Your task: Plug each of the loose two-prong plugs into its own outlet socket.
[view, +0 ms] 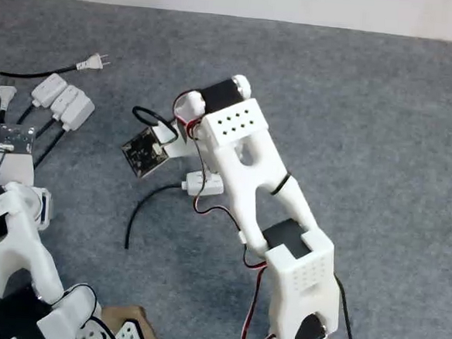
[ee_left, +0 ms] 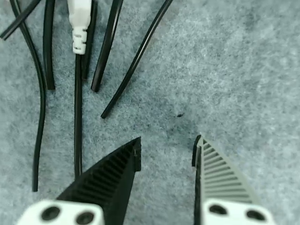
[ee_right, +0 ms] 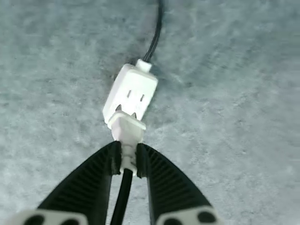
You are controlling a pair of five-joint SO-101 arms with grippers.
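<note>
At the far left of the grey mat (view: 385,111), two white plugs (view: 6,94) lie among black cords (ee_left: 77,122). Just below them the left claw (ee_left: 166,145) hangs released over bare mat, nothing between its fingers. The cords are near but untouched. Up and to the right, three white sockets (view: 64,100) sit side by side. Beyond them a loose plug (view: 94,62) lies apart, prongs toward the right.

Toward the middle, the right arm (view: 249,171) stretches out. The right claw (ee_right: 127,157) is clenched on the held plug (ee_right: 125,127), pinching its neck where the cord leaves. The prongs meet the near end of a white block (ee_right: 131,93) that lies free on the mat. Two slots on the block's face show open, and I cannot tell whether the prongs are seated.

These plugs look light, hard and smooth, so little squeeze is needed, but they may slip or swivel between the fingers. A grip on the neck probably lets the head rock. The flat sides of the body, just behind the prongs, should steer better. The thin prongs would likely bend if pushed in askew. The cords look springy enough to tug a plug off line. The block seems light too — pressed from one end it may simply slide unless it is braced.
</note>
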